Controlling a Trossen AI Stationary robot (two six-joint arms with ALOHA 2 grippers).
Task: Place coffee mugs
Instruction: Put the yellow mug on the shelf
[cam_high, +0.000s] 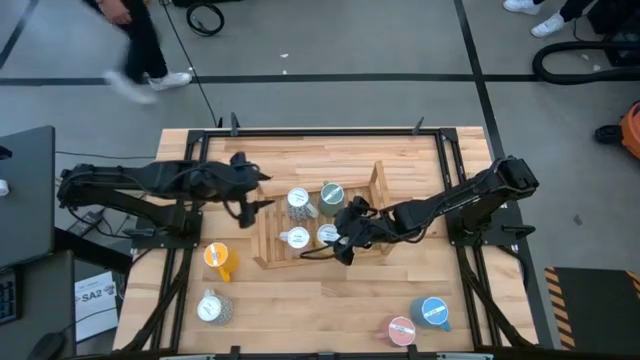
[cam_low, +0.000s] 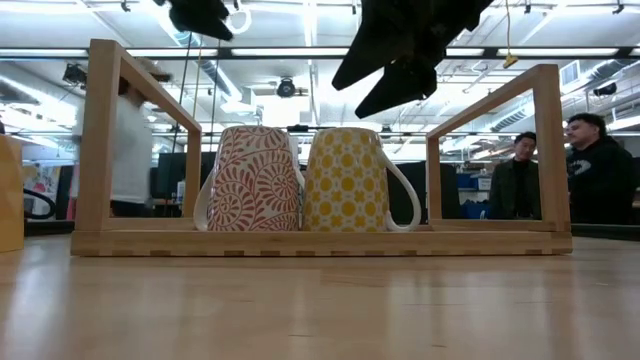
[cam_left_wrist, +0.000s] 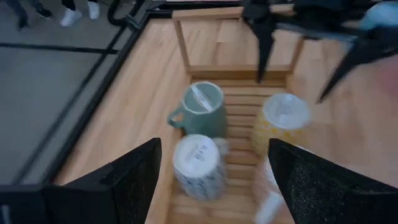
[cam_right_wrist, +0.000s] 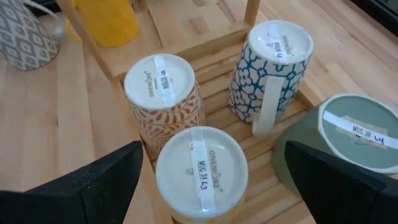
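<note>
Upturned yellow mug (cam_right_wrist: 200, 174) base printed "ONEMORE", sticker "MUG", both claws wide, empty

yellow mug (cam_right_wrist: 200, 174) base: "ONEMORE" | green mug (cam_right_wrist: 348, 146) tape: perhaps "MUG 38"

A robotics lab or open workshop: beyond the wooden tabletop (cam_high: 330, 290), the low view shows long ceiling strip lights (cam_low: 250, 52), exposed ducting and desks with monitors. Two onlookers (cam_low: 560, 175) stand behind, and cables (cam_high: 205, 15) lie on the grey taped floor (cam_high: 350, 50).
</note>
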